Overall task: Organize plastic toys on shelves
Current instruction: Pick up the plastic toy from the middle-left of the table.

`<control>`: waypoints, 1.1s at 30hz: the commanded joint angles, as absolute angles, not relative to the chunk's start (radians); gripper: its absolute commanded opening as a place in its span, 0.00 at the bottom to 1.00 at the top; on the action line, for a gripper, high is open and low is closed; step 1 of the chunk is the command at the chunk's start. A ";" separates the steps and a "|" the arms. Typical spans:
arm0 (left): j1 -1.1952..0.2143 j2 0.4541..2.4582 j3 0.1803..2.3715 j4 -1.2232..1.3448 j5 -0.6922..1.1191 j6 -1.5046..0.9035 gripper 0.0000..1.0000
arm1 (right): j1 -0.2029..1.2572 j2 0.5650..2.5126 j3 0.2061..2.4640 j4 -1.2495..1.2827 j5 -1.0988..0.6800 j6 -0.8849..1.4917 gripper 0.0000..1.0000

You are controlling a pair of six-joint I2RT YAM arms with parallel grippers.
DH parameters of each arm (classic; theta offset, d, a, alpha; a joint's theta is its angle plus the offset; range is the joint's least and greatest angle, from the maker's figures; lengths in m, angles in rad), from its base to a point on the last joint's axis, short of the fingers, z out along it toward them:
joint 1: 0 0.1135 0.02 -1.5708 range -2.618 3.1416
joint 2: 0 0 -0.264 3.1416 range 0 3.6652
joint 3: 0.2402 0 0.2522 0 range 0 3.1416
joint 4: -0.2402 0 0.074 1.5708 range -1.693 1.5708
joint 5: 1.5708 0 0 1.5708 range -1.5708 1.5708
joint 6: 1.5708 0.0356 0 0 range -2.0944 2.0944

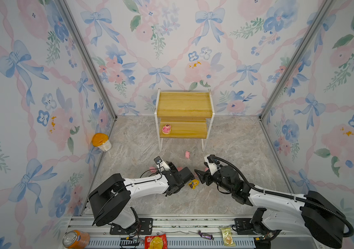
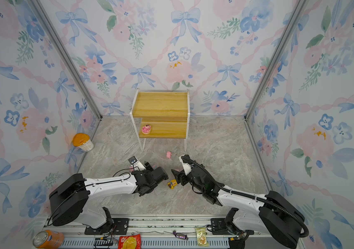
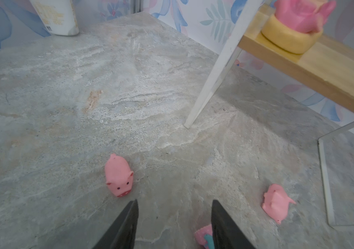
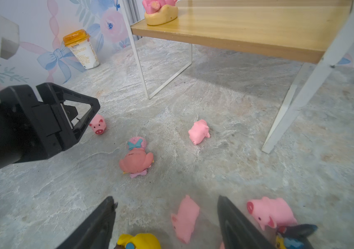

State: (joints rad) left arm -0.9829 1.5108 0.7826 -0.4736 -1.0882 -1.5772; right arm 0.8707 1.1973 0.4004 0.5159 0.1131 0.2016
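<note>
Marbled grey tabletop (image 1: 225, 194), floral walls (image 1: 31, 86) all round, and the shelves (image 1: 184, 129) at the back carry just one toy, the pig on round base (image 1: 166, 129), at one end of the lower board. Everything else lies on the tabletop.

The left pincer (image 3: 175, 201) hangs low, jaws parted, nothing between them. An upright small pig (image 3: 119, 175) sits just ahead of one finger, a tipped pig (image 3: 277, 202) lies further off past the other, and the blue-hatted figure (image 3: 203, 236) is partly hidden behind that same finger.

The right pincer (image 4: 165, 197) is likewise spread and empty. A pig on its side (image 4: 184, 217) lies just ahead between the fingers, with the yellow-haired doll (image 4: 139, 240) close under the jaws.

These pigs look light, soft and rubbery — likely to squash and squirt out of a hard pinch — so a gentle hold across the flanks seems best. The doll looks harder and rounder; its body seems a safer hold than its head.
</note>
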 commanded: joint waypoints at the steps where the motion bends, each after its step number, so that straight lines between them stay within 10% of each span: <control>1: -0.958 1.544 0.784 -0.530 -1.118 -1.624 0.56 | 0.884 1.227 0.399 0.533 0.123 0.200 0.77; 33: -0.861 1.641 0.753 -0.574 -1.141 -1.728 0.72 | 0.974 1.282 0.426 0.592 0.130 0.139 0.79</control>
State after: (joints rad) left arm -0.8688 1.6127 0.7544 -0.5480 -1.1107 -1.7329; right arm 0.9646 1.2804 0.4057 0.5705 0.1173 0.1516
